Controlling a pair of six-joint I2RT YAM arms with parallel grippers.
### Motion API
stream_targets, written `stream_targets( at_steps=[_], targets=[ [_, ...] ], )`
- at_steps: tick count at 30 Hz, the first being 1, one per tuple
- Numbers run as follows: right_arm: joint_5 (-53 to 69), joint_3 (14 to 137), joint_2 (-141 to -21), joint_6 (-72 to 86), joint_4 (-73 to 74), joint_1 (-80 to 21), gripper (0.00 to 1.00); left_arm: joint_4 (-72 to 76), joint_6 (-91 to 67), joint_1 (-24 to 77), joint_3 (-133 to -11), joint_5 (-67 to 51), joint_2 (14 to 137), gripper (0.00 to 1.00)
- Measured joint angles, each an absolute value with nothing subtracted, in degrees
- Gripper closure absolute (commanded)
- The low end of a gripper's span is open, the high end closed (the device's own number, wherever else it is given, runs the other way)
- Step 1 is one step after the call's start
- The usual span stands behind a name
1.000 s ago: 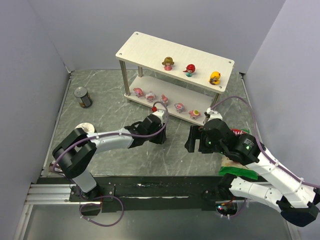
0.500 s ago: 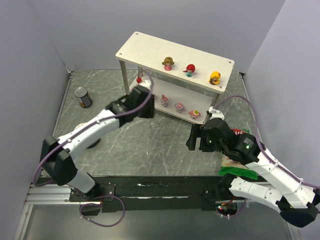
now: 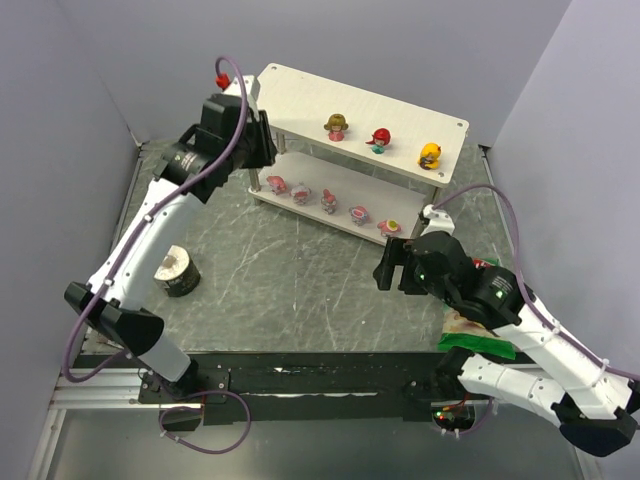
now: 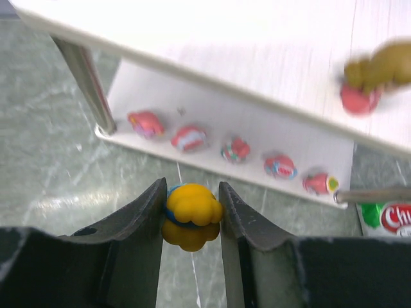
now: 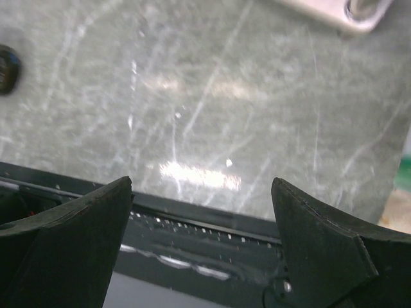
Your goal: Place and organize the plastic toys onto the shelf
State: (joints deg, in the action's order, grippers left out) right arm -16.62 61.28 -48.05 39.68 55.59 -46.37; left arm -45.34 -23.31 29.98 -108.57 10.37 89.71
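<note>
Over the last second I have raised the left gripper (image 4: 191, 192) — clamped on the yellow-blue toy (image 4: 191, 215) — to the left end of the shelf (image 3: 300, 95), ready for top-board placement; the right gripper (image 5: 202, 186) waits spread wide, empty, near the shelf's right front post.

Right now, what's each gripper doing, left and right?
Left gripper: shut on the yellow-blue toy.
Right gripper: open, holding nothing.

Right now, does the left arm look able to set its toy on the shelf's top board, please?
Probably yes: the left pincer, shut on the yellow toy, hangs by the top board's left end, which is bare; the three toys there stand further right.
</note>
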Motion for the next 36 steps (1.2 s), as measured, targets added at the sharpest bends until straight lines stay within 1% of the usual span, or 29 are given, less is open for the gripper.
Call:
stream_targets(
  at_steps=[7, 12, 24, 36],
  targets=[
    [-17.47, 61.69, -47.09, 35.86, 52.01, -45.8, 0.04, -48.31, -20.71, 27.81, -123.74, 7.73, 98.52, 0.99],
    [-17.76, 61.71, -47.68, 34.61, 50.68, -45.71, 0.04, -47.83, -18.83, 27.2, -131.39, 4.75, 104.29, 0.96],
    [-18.02, 61.71, -47.86, 34.5, 50.13, -45.69, 0.04, -45.17, -13.15, 26.63, -132.09, 2.37, 107.31, 0.9],
    [-17.54, 61.71, -49.25, 35.11, 50.11, -45.69, 0.04, -44.12, -10.96, 25.96, -135.15, 1.1, 110.89, 0.83]
  ],
)
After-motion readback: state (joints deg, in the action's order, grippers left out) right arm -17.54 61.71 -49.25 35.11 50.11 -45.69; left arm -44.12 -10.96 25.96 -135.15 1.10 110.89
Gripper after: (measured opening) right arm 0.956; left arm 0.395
